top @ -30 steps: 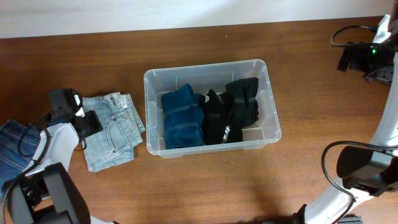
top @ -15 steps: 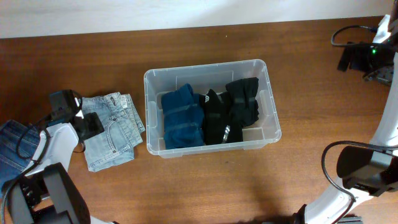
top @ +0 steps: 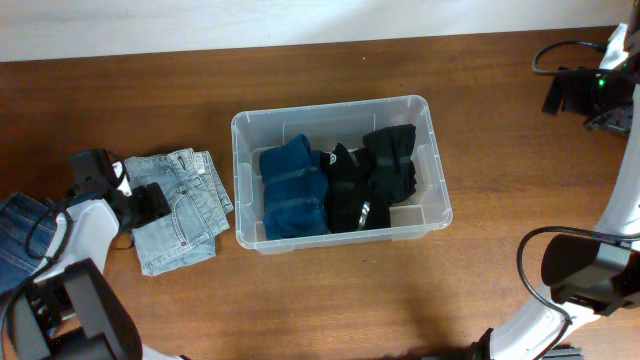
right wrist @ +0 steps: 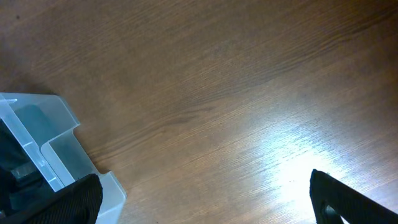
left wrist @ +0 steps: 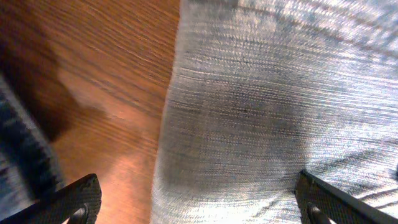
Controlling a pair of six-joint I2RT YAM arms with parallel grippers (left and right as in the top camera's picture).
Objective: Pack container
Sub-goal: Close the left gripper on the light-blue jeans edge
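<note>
Left gripper (left wrist: 198, 202): spread wide over pale jeans (top: 185, 215), left of container (top: 340, 104)
Right gripper (right wrist: 205, 199): spread wide, empty, above table (right wrist: 217, 93)

The container (top: 330, 104) is clear, smooth plastic, faintly frosted. The table (top: 300, 300) is brown wood with visible grain and a semi-gloss finish that throws a bright glare in the right wrist view. The light jeans (top: 185, 215) on the left are faded denim, matt, with a coarse weave close up. The folded dark-blue cloth (top: 293, 190) and black garments (top: 372, 175) look soft and matt.
</note>
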